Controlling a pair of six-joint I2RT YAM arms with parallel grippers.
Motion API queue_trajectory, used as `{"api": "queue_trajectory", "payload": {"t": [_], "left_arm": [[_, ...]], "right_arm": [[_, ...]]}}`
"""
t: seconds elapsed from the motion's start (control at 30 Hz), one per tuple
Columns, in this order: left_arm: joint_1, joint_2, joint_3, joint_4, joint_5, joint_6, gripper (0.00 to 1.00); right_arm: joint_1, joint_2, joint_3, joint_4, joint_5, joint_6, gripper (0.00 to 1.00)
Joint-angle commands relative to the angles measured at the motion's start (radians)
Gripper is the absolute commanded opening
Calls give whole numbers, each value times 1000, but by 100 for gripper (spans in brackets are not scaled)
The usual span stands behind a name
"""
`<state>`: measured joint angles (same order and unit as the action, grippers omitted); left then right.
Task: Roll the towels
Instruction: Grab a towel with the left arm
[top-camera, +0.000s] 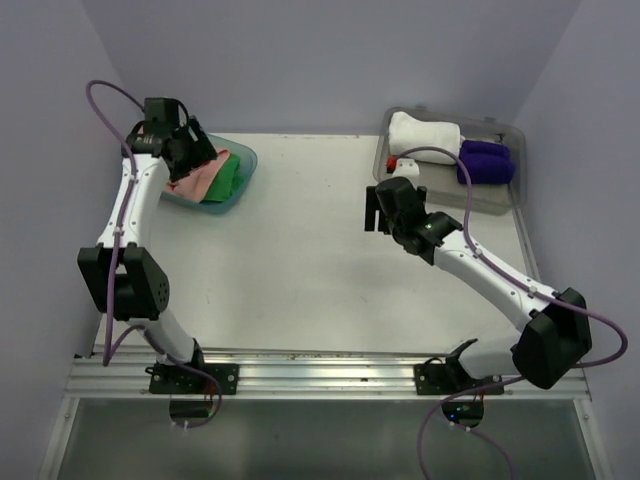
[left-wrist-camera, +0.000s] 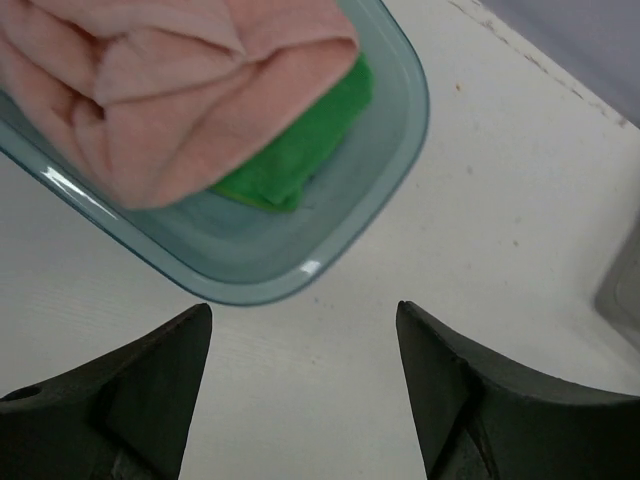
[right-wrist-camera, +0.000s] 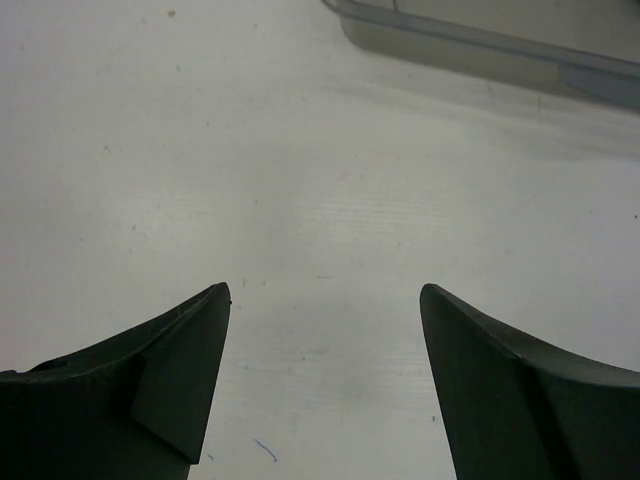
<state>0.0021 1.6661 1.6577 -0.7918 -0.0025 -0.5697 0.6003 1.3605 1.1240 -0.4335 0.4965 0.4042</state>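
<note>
left gripper (left-wrist-camera: 302, 308): released, jaws wide apart and holding nothing; it hovers at the far left of the bench (top-camera: 300, 250), just over the near corner of the teal tray (left-wrist-camera: 255, 280).
right gripper (right-wrist-camera: 325, 290): also released and empty, jaws spread over bare bench, just beside the clear plastic bin (top-camera: 498, 203) at the far right.
step in hand: by my reading, fetching the next towel from the tray; nothing is gripped yet and no towel lies out on the bench for rolling.
next move: the left gripper likely has to come down onto the top cloth, pinch one fold only, and lift it clear of the tray wall without dragging the cloth below it; then it goes to the open middle of the bench, where both arms can reach.
pink towel (left-wrist-camera: 180, 90): on top in the tray, loosely bunched with soft thick folds, not flat; it will need spreading before it rolls.
green towel (left-wrist-camera: 300, 150): folded flatter, lying under the pink one, one corner showing against the tray floor.
finished rolls: a white rolled towel (top-camera: 425, 135) and purple rolled towels (top-camera: 485, 160) lie side by side in the bin, well apart from the tray.
</note>
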Motion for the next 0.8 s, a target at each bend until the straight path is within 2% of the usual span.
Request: {"api": "queue_trajectory", "payload": {"t": [0.0, 0.1, 0.27, 0.37, 0.43, 0.5, 0.57, 0.67, 0.77], "left_arm": [[71, 145, 156, -66, -181, 37, 79], [105, 303, 319, -86, -163, 47, 83], [124, 522, 497, -95, -159, 70, 84], [131, 611, 580, -107, -139, 80, 78], [136, 633, 591, -103, -120, 88, 60], [136, 636, 594, -116, -110, 85, 32], [136, 591, 593, -138, -87, 80, 15], [130, 448, 556, -112, -63, 77, 0], [118, 307, 525, -92, -56, 79, 0]], "right_arm": [[18, -64, -45, -48, -19, 19, 80], [23, -107, -69, -60, -22, 21, 80], [24, -158, -89, -62, -39, 13, 80], [24, -172, -89, -77, -49, 24, 80], [26, -190, -92, -82, -44, 38, 80], [26, -204, -96, -93, -30, 48, 80], [26, -227, -99, -103, 14, 45, 80], [26, -239, -93, -111, 22, 61, 80], [27, -233, -93, -102, 7, 70, 79]]}}
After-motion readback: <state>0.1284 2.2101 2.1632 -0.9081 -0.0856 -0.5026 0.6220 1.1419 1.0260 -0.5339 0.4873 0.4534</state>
